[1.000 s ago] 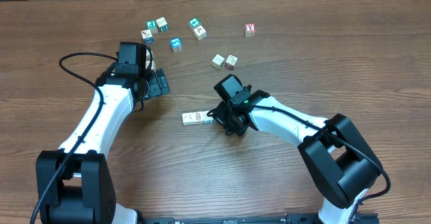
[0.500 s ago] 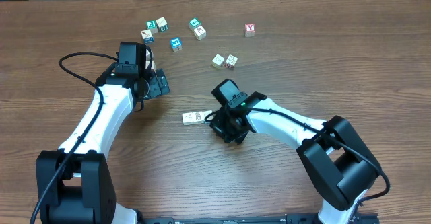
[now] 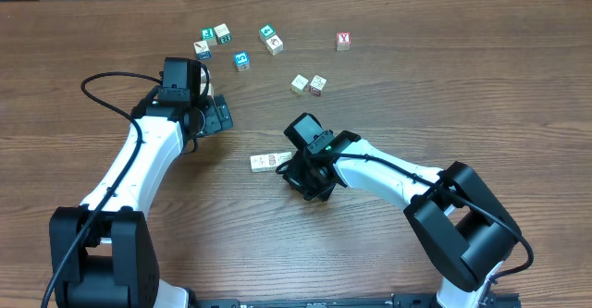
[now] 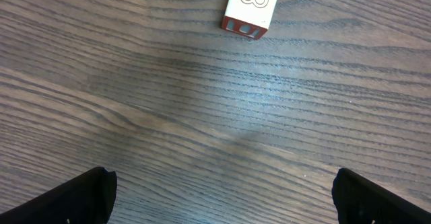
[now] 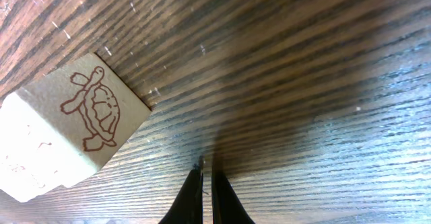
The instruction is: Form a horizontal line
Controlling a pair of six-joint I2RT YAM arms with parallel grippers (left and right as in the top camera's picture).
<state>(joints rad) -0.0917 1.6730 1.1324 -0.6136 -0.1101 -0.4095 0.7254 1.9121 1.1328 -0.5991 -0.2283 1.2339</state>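
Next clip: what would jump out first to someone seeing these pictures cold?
The right pincer, shut, points down just beside a white cube with a red turtle drawing. From overhead, it crowds a short row of white cubes at mid-table, while loose coloured cubes lie scattered toward the far side.

Two white-and-black robot arms reach in from the near edge. The left arm bends toward the far left, and the left gripper (image 3: 218, 116) has its fingers (image 4: 74, 197) spread wide apart. The right arm stretches left toward the centre. The right gripper (image 3: 298, 172) points down at the table (image 3: 481, 86), fingers (image 5: 194, 200) pressed together.
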